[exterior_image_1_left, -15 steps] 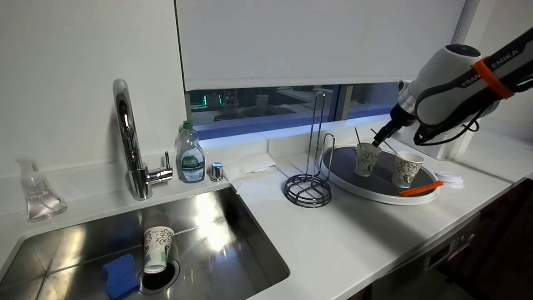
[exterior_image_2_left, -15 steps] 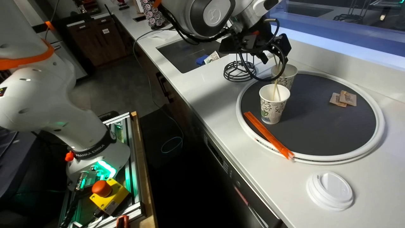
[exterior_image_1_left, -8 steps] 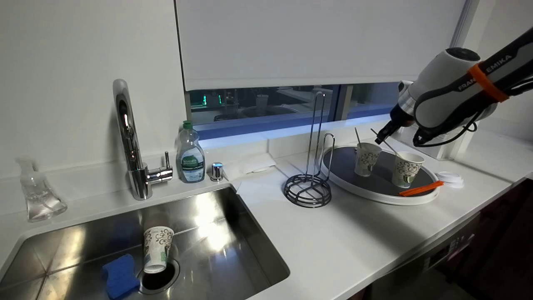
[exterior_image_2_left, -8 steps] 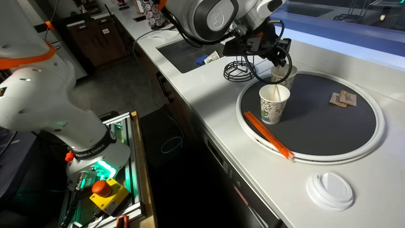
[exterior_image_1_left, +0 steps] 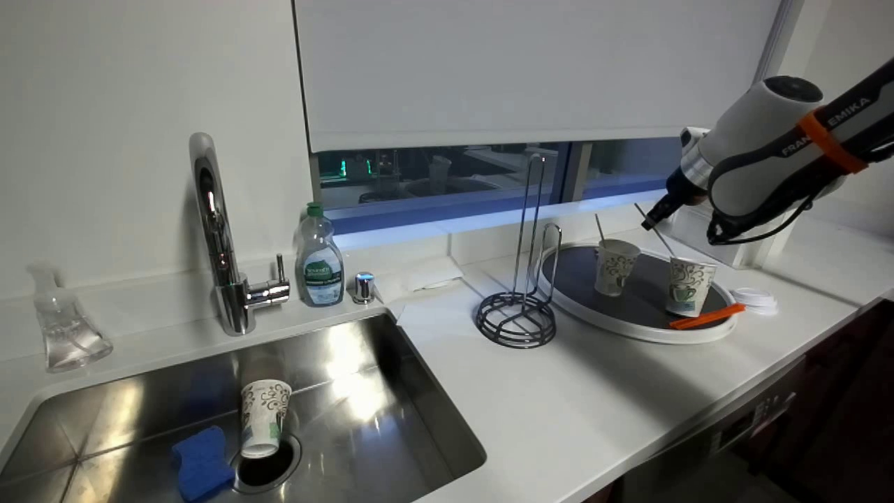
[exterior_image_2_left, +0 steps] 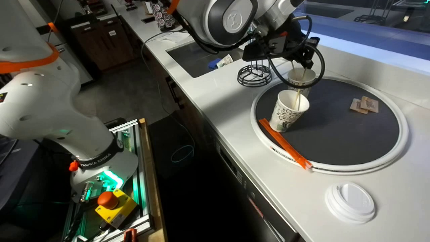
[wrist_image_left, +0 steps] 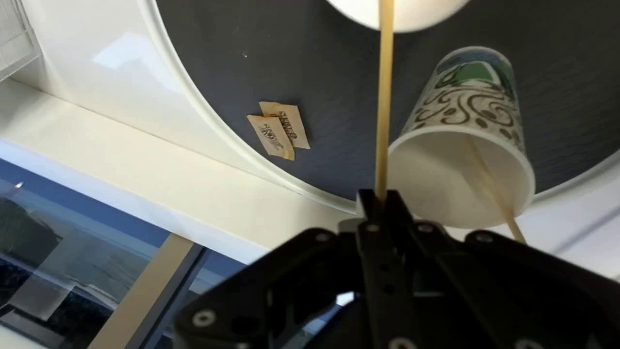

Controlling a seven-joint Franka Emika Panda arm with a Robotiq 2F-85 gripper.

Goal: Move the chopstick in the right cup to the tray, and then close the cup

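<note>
My gripper (wrist_image_left: 381,199) is shut on the wooden chopstick (wrist_image_left: 385,97) near its upper end. The chopstick runs down into the right cup (exterior_image_2_left: 288,112), a patterned paper cup that leans on the tray (exterior_image_2_left: 352,141). Only part of that cup's white rim shows at the top of the wrist view. In an exterior view the gripper (exterior_image_1_left: 648,222) hangs above and to the left of the right cup (exterior_image_1_left: 690,286). Upright beside it stands another patterned cup (exterior_image_1_left: 616,269) with its own stick (exterior_image_1_left: 601,229). A white lid (exterior_image_2_left: 351,201) lies on the counter, off the tray.
An orange strip (exterior_image_2_left: 285,144) lies across the tray's edge, close to the leaning cup's base. Two small paper packets (exterior_image_2_left: 364,105) lie on the tray's far side. A black wire rack (exterior_image_1_left: 517,318) stands by the tray, then the sink (exterior_image_1_left: 377,419).
The gripper has shut on the chopstick and moved sideways away from the other cup. The right cup, upright before, has tipped and shifted slightly with the chopstick.
</note>
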